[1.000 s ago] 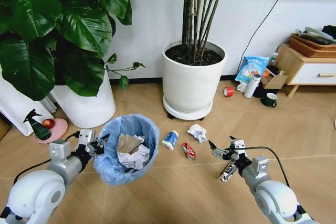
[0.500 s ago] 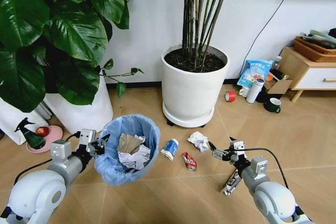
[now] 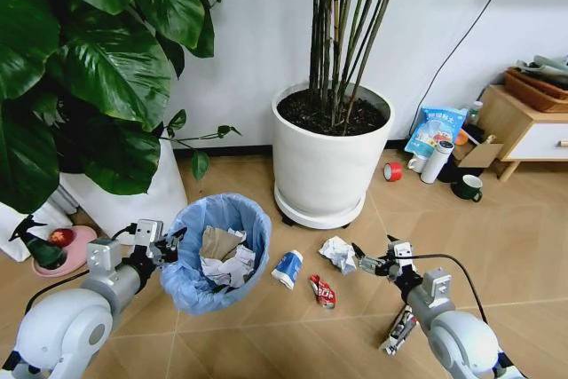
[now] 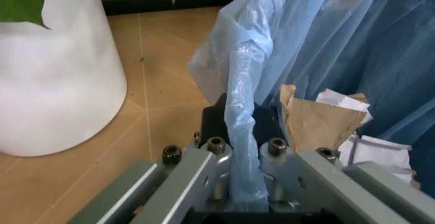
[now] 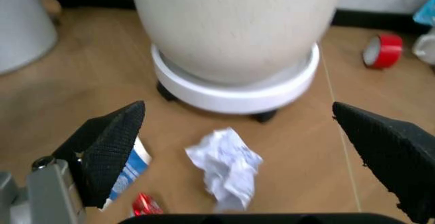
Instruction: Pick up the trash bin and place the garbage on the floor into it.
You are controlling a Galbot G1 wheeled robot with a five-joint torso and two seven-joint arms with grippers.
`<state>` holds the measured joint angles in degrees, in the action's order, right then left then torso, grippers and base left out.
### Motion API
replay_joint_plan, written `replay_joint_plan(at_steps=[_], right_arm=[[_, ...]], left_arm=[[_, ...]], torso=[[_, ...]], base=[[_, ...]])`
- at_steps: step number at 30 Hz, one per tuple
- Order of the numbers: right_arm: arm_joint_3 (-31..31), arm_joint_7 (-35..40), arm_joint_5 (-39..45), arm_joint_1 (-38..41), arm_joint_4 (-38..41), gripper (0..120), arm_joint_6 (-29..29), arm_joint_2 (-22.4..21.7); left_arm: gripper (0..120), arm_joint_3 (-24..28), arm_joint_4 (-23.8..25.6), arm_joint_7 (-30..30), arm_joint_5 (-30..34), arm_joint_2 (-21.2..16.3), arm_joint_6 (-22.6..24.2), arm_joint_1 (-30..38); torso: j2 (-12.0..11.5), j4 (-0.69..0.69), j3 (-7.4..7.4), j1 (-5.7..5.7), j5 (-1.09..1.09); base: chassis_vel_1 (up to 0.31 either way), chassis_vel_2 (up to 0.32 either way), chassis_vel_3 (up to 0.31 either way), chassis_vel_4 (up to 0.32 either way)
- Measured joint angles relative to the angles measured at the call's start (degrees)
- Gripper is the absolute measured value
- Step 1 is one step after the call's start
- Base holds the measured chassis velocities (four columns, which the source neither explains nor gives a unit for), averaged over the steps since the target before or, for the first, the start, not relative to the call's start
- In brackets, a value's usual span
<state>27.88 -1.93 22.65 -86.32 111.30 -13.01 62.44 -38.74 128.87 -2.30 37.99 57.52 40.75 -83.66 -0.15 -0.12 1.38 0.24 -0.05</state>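
Gripping the trash bin (image 3: 216,250) w/ my left gripper (image 3: 166,245) — fingers (image 4: 216,155) clamped on the rim, w/ a fold of the light blue liner bag (image 4: 239,132) pinched between them. Bin hangs tilted at my left side, mouth toward the middle of the floor (image 3: 293,321); brown paper (image 3: 218,241) and white paper wads (image 3: 228,269) already sit inside.

Clearances:
- Behind the bin: leafy plant's white pot (image 3: 133,193), near.
- Ahead, centre: big white pot (image 3: 326,159) on a wheeled base. Base edge is near the litter, not touching it.
- Right and back: red tape roll (image 3: 392,171), white tumbler (image 3: 437,161), dark mug (image 3: 468,187), wooden cabinet (image 3: 522,123) — all well apart from my right arm.
- Open floor lies betw. bin and right arm, and in front of both.

Right gripper (image 3: 366,263) hovers well above the floor, fingers (image 5: 112,140) spread wide, nothing betw. them. Crumpled white paper wad (image 5: 225,166) lies on the floor well below the fingertips, centred betw. them in the right wrist view. Blue-white crushed paper cup lies betw. wad and bin; red crushed drink can is just beside the cup, nearer me. A dark wrapper (image 3: 398,331) lies on the floor beside my right forearm.
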Motion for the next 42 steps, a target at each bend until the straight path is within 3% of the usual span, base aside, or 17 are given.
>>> replay_joint_plan(at_steps=[15,26,31,42], right_arm=[[1.7,4.6,-1.4,-1.1,-7.6,100,-1.3,3.6],[3.6,5.0,-5.4,-2.7,-16.4,100,4.4,8.9],[4.6,5.1,-3.8,-1.8,-22.2,100,6.4,10.6],[6.2,2.7,2.3,-1.2,-27.1,100,8.0,11.2]], left_arm=[[0,-0.1,-0.8,0.8,-1.4,1.1,-0.3,-0.4],[0,0.1,-2.0,1.4,-1.7,1.1,-0.5,0.1],[0,0.2,-2.5,1.7,-1.9,1.0,-0.6,0.2],[0,0.3,-2.5,1.7,-1.9,0.8,-0.6,0.1]], torso=[[0.0,0.0,-0.01,-0.01,0.01],[0.0,-0.01,-0.01,-0.01,0.0],[0.0,0.0,-0.01,-0.01,0.01],[0.0,-0.01,-0.01,-0.01,0.0]], base=[[0.0,0.0,0.0,0.0],[0.0,0.0,0.0,0.0],[0.0,0.0,0.0,0.0],[0.0,0.0,0.0,0.0]])
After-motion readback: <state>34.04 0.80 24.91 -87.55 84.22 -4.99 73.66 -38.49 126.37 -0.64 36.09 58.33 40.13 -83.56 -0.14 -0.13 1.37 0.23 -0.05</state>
